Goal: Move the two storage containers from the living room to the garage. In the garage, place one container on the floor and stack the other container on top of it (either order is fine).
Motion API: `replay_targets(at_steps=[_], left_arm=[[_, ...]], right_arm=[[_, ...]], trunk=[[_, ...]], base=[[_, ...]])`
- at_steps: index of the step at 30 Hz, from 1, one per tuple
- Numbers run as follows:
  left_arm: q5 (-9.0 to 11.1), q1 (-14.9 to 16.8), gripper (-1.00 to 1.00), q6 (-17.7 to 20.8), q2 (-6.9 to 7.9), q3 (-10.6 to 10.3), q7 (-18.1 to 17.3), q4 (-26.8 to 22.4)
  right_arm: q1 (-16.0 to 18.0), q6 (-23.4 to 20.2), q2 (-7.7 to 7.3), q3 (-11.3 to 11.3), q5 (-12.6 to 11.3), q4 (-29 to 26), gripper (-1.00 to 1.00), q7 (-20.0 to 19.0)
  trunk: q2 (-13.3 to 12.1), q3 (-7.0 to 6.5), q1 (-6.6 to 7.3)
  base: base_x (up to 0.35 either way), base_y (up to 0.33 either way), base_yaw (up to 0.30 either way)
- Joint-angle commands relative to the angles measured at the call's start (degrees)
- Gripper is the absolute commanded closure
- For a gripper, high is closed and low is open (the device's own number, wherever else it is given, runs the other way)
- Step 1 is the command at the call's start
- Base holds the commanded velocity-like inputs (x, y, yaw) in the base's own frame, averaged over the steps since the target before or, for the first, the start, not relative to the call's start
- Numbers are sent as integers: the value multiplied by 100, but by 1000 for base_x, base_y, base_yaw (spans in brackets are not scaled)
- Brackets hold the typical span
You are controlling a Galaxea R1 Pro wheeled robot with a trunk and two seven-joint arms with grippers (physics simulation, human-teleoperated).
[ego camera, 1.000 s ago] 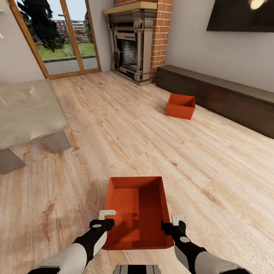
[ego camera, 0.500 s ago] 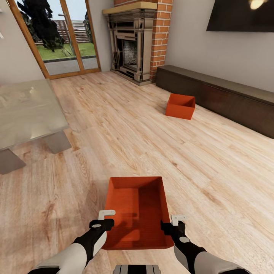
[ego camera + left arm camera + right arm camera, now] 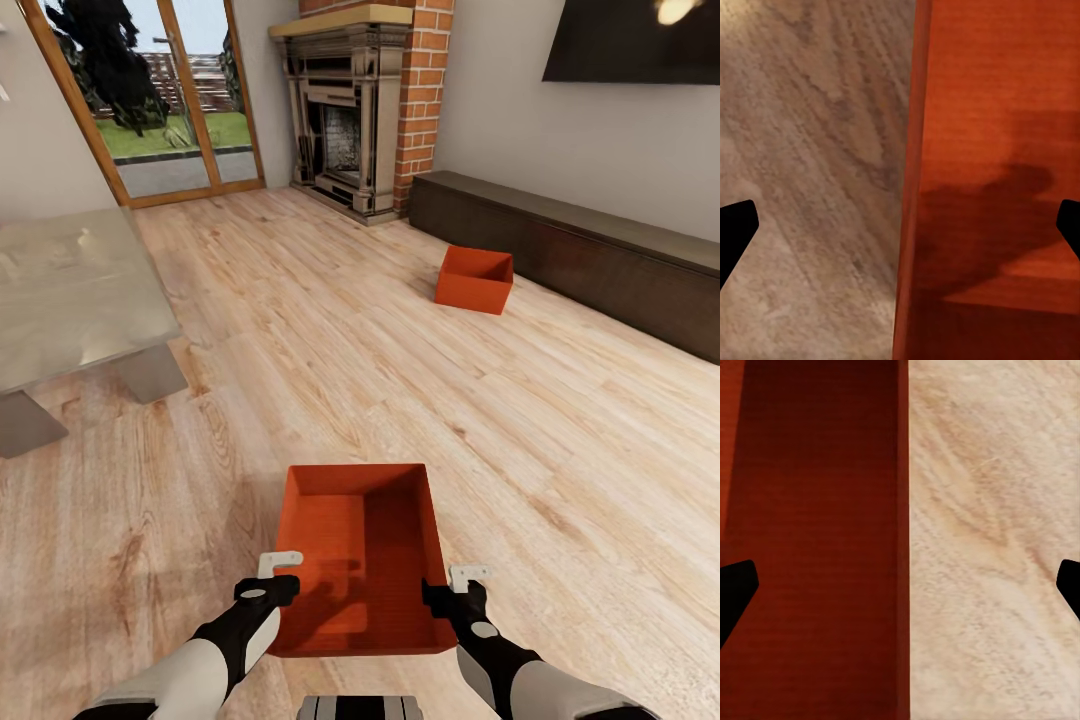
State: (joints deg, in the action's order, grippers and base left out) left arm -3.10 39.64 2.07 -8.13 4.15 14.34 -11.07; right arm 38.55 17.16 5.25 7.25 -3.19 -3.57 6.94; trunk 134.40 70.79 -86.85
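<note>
Step in hand: grasping the near orange-red rectangular bin (image 3: 362, 558), low centre of frame on the light plank floor (image 3: 300, 350). My left gripper (image 3: 900, 225) and right gripper (image 3: 900, 585) each straddle a side wall, jaws apart. Next: close both, then lift. Wrist views confirm the straddle; head view alone shows the second orange-red bin (image 3: 475, 279), upper right by the long dark cabinet (image 3: 600, 255).

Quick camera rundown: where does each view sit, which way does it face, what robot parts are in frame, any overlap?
Head view: on the head, facing forward and down at the near container and far container; both forearms, left gripper, right gripper.
Left wrist view: looks down straddling one side wall; dark fingertips.
Right wrist view: straddles the opposite side wall; fingertips.
Shared: all three see the near container and wood floor.
</note>
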Motion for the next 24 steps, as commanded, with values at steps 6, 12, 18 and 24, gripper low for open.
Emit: replay_targets(at_steps=[6,12,18,24], left_arm=[[-32,0,-100,22,-4,42,7,-9],[-32,0,-100,22,-4,42,7,-9],[-32,0,-100,22,-4,42,7,-9],[-32,0,-100,22,-4,42,7,-9]], right_arm=[[4,16,-5,50,-35,7,-100,27],[3,16,-6,49,-33,6,-100,27],[4,16,-6,50,-32,5,-100,27],[2,16,-6,50,-32,6,-100,27]], trunk=[[162,76,-87],[403,183,-219],[443,201,-241],[443,201,-241]], base=[[0,0,0],[0,0,0],[0,0,0],[0,0,0]])
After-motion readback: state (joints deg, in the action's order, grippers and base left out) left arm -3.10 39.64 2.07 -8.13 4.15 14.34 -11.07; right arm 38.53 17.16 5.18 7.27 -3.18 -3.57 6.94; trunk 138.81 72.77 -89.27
